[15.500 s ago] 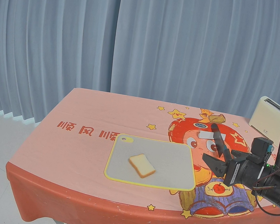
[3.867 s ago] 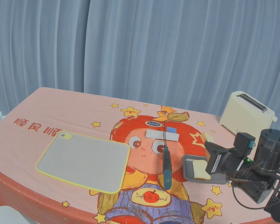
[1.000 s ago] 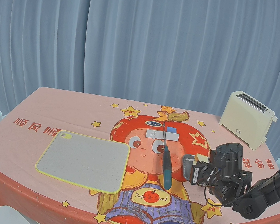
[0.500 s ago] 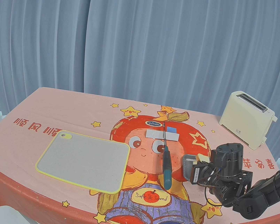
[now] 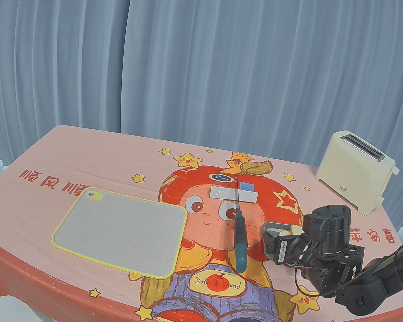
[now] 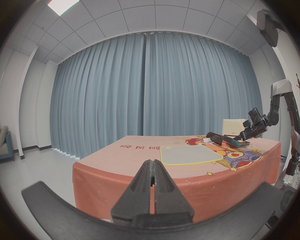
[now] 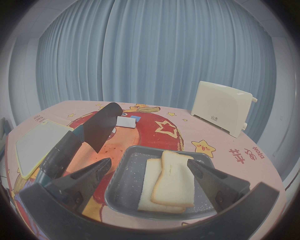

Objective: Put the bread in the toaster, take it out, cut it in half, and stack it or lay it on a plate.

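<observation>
**A:** Gone from the cutting board [image 5: 121,231], the bread now lies as two halves [image 7: 170,184] in the grey tray [image 7: 129,179]. One half was in the right gripper [image 7: 148,162] seconds ago, and that gripper has since opened low over the tray.

**B:** Its grip?

**A:** Its fingers are wide apart, one either side of the halves, holding nothing. Well off the table, the left gripper [image 6: 153,162] is pressed closed and empty.

**B:** Which way do the halves run?

**A:** Flat and overlapping, long sides along the line of the fingers.

**B:** Any writing?

**A:** Red characters on the tablecloth [image 5: 109,164] beyond the board, and a small mark on the toaster [image 5: 354,172].

**B:** Edges?

**A:** Just left of the tray lies the knife [image 5: 240,226], handle toward the robot. At the far right corner stands the toaster.
</observation>
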You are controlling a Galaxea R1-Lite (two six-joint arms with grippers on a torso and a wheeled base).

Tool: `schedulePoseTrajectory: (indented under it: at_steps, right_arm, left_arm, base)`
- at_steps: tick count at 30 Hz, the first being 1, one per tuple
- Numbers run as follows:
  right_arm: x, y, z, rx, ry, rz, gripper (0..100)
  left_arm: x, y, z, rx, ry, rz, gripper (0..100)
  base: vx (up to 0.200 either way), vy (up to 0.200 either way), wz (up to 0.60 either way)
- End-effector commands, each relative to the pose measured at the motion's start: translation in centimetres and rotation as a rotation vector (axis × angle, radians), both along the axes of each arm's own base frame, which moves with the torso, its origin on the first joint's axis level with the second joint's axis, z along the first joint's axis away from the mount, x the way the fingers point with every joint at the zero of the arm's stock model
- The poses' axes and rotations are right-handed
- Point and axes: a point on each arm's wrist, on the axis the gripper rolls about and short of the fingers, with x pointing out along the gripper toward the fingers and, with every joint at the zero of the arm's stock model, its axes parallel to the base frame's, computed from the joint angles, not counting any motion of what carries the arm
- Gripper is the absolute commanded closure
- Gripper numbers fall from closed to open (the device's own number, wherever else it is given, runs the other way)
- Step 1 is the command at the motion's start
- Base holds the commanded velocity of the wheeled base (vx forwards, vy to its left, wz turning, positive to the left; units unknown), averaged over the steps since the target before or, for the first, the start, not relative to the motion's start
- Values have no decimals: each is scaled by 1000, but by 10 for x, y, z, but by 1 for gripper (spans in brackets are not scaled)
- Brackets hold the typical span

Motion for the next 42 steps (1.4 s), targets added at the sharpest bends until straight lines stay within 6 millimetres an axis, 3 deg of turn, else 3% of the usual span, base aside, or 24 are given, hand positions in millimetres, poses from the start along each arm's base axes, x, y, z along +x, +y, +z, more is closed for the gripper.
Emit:
schedulePoseTrajectory:
  at_steps: [1, 27, 42]
  right_arm:
    - [0, 1, 1, 2, -2, 3, 0]
    - [5, -2, 7, 26, -28, -10, 0]
    - [29, -34, 20, 87, -61, -78, 0]
  left_arm:
    - [1, 0, -5, 0, 19, 1, 100]
    - [1, 0, -5, 0, 19, 1, 100]
    - [1, 0, -5, 0, 19, 1, 100]
  base:
    - [0, 0, 0]
    - [0, 0, 0]
    - [0, 0, 0]
